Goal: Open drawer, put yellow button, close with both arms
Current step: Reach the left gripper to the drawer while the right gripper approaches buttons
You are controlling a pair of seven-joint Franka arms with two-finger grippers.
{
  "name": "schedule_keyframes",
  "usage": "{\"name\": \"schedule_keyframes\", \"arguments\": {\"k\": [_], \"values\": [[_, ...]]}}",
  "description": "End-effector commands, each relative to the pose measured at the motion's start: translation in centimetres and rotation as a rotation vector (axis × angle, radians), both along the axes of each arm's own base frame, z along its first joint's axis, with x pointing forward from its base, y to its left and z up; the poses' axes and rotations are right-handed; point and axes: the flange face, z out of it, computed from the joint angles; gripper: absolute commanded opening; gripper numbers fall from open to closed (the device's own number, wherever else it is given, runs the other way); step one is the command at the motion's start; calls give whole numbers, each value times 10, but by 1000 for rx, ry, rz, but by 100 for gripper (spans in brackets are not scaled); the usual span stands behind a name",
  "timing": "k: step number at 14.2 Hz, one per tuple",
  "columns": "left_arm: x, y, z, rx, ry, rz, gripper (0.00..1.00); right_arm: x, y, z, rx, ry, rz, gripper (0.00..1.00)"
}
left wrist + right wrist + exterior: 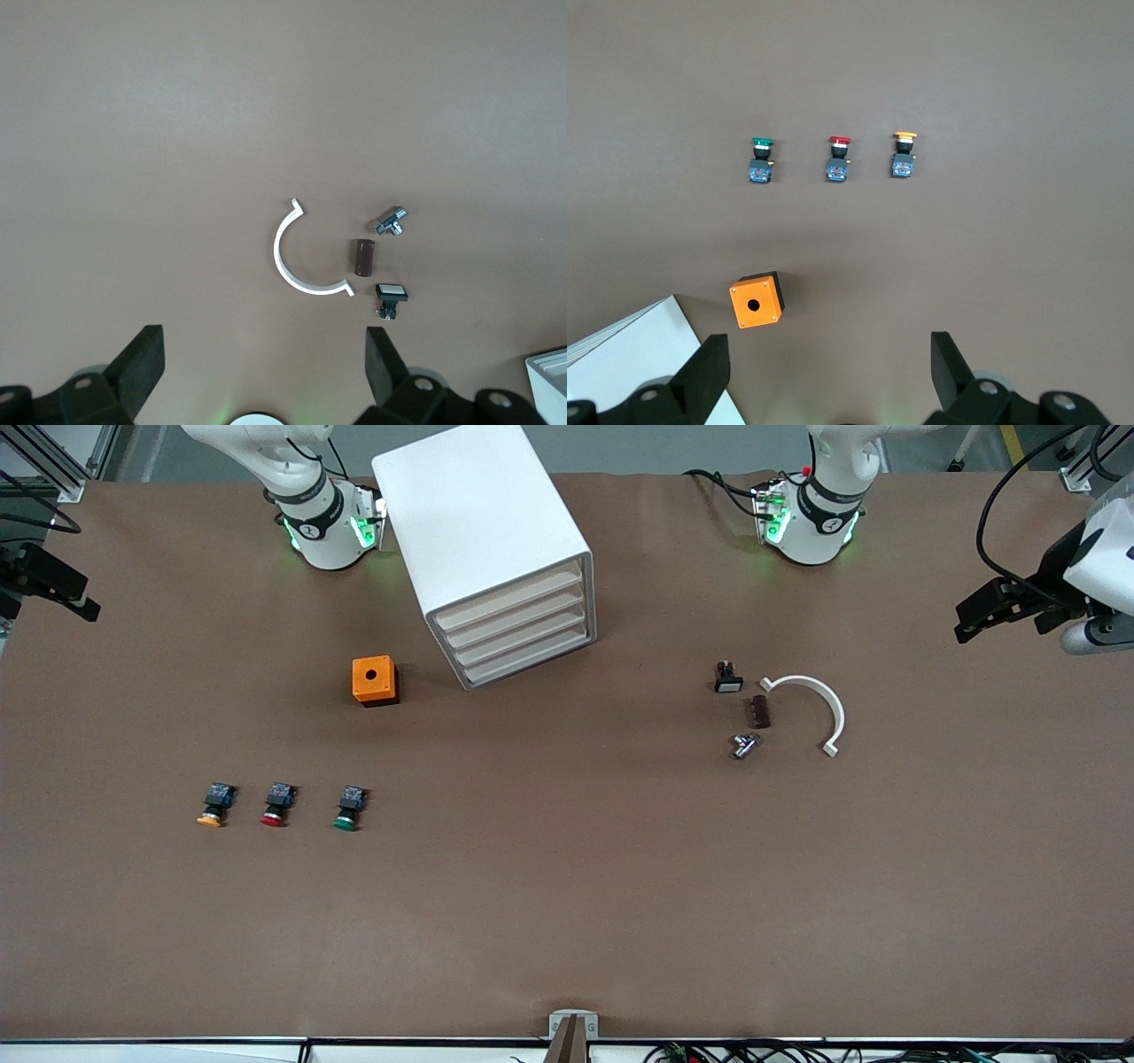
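Yellow button [213, 808] lies untouched; drawer [526, 662] closed; both arms wait

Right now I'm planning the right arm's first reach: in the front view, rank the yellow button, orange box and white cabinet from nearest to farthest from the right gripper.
The right gripper waits open at its table end.
1. yellow button, at the right arm's end of the button row.
2. orange box, beside the cabinet.
3. white cabinet, mid-table, drawers shut.
The first two are fairly close.
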Motion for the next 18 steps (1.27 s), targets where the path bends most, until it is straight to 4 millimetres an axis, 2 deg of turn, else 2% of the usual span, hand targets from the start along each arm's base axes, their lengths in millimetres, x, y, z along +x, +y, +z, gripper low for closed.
{"name": "schedule_keyframes", "arguments": {"k": [1,4,8,11,13,15,16,17,18], "values": [[2,1,2,5,13,-14,100,-6,-1,1,5,-11,8,100],[3,2,2,5,13,-11,100,-6,-1,1,5,-11,8,100],[19,2,-25,1,63,-15,100,-5,-2,1,6,-10,5,100],[38,-9,-61,-7,109,-22,100,-3,-4,5,1,-11,-3,100],[53,-14,-88,-22,128,-25,100,-2,-13,3,11,-6,-26,100],[67,-28,-119,-27,152,5,100,9,-16,-17,9,46,-24,100],[71,-42,-132,-24,160,29,100,20,-16,-35,7,74,-27,100],[75,-64,-151,-19,176,60,100,37,-23,-58,7,110,-32,100],[77,-83,-167,-9,187,110,100,51,-27,-72,4,116,-37,100]]}}
